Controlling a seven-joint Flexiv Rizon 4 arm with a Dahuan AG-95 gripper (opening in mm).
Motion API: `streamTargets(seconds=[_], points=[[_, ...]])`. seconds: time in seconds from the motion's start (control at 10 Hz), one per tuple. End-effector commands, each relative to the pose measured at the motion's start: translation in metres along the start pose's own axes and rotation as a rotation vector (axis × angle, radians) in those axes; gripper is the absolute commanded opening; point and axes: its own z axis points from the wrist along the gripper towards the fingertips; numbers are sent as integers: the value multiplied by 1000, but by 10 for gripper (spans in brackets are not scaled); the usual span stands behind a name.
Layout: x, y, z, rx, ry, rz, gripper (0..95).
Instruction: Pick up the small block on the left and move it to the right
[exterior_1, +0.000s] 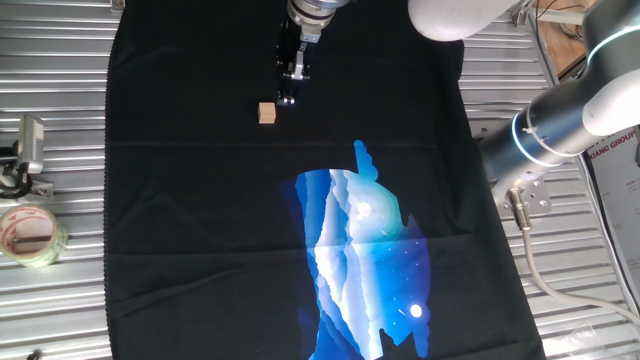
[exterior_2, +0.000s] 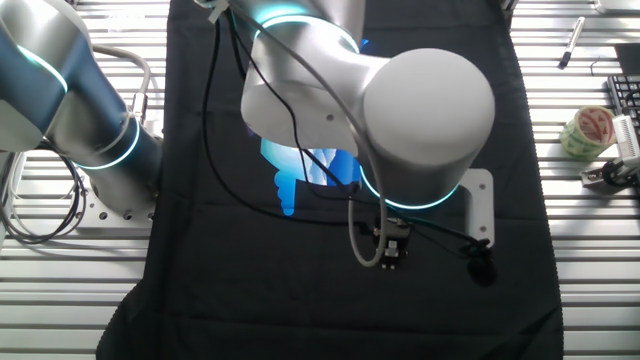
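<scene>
Resting flat, small block, seemingly beside fingers

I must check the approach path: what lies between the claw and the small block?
Nothing: in one fixed view only bare black cloth separates the claw from the small block. The other fixed view hides the block.

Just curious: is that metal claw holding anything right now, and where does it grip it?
Nothing. The gripper hangs beside the small tan wooden cube, not around it.

Small block hidden behind arm in other fixed view; pincer jaw gap unreadable.
</scene>
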Motion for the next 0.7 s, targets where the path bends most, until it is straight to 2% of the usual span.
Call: streamTargets(seconds=[0.1, 0.7], points=[[0, 0, 0, -3, -3, 0, 570], [0, 0, 0, -5, -6, 23, 570]])
